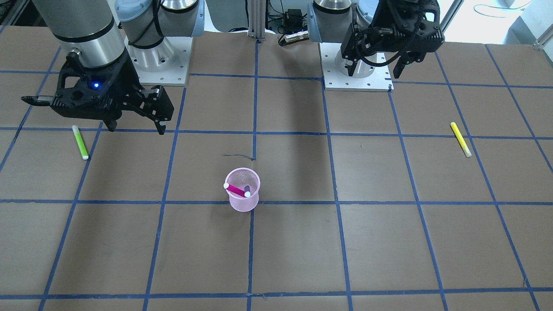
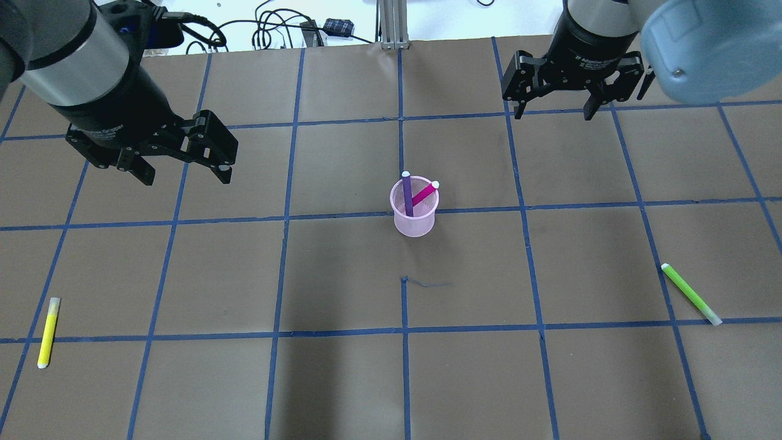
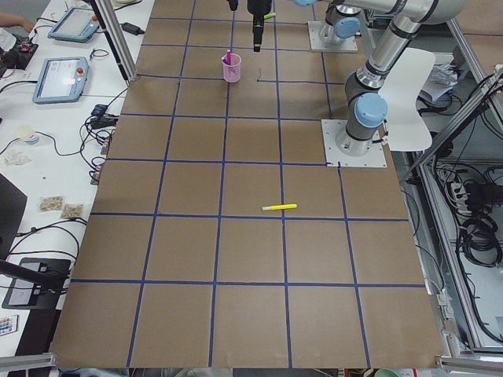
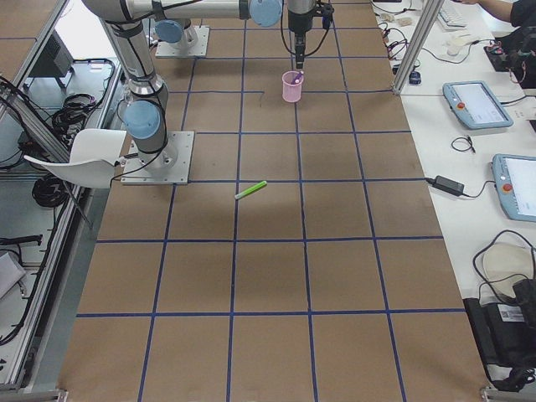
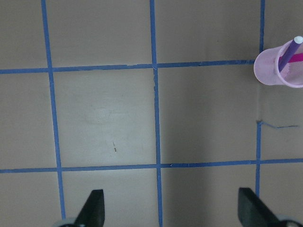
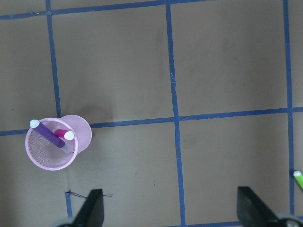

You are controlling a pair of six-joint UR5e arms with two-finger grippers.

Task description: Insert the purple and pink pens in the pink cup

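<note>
The pink mesh cup (image 2: 414, 221) stands upright near the table's middle. The purple pen (image 2: 407, 193) and the pink pen (image 2: 425, 194) both stand slanted inside it, white caps up. It also shows in the front-facing view (image 1: 243, 199), the left wrist view (image 5: 272, 71) and the right wrist view (image 6: 52, 153). My left gripper (image 2: 186, 174) is open and empty, high above the table to the cup's left. My right gripper (image 2: 553, 113) is open and empty, high and to the cup's right. Neither touches the cup or a pen.
A yellow pen (image 2: 47, 333) lies flat on the table on my left side. A green pen (image 2: 690, 293) lies flat on my right side, and its tip shows in the right wrist view (image 6: 298, 177). Blue tape lines grid the brown table.
</note>
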